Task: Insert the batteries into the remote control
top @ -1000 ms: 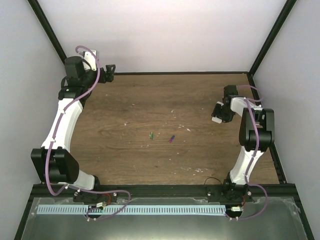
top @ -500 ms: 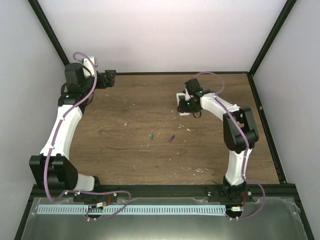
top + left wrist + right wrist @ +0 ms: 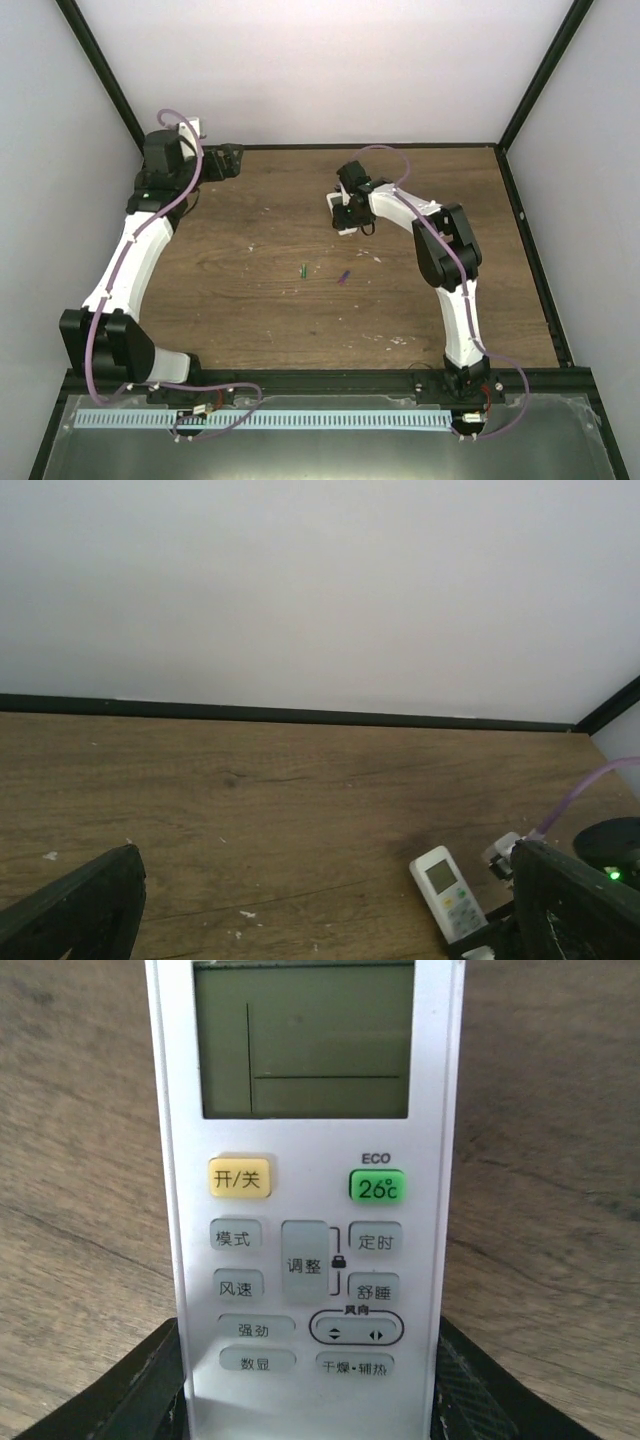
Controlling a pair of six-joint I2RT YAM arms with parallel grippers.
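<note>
Left gripper (image 3: pixel 232 160) at far left, jaws wide apart, empty. Green battery (image 3: pixel 302 269) and purple battery (image 3: pixel 343 277) lie loose on the table (image 3: pixel 250 220); a nudge could roll them. Right gripper (image 3: pixel 305 1400) is clamped on the remote (image 3: pixel 305 1210) at its button end, face up beyond them. With so short a hold it may pivot or slip.

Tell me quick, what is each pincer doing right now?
Left pincer: open, holding nothing.
Right pincer: closed on the remote control.
</note>
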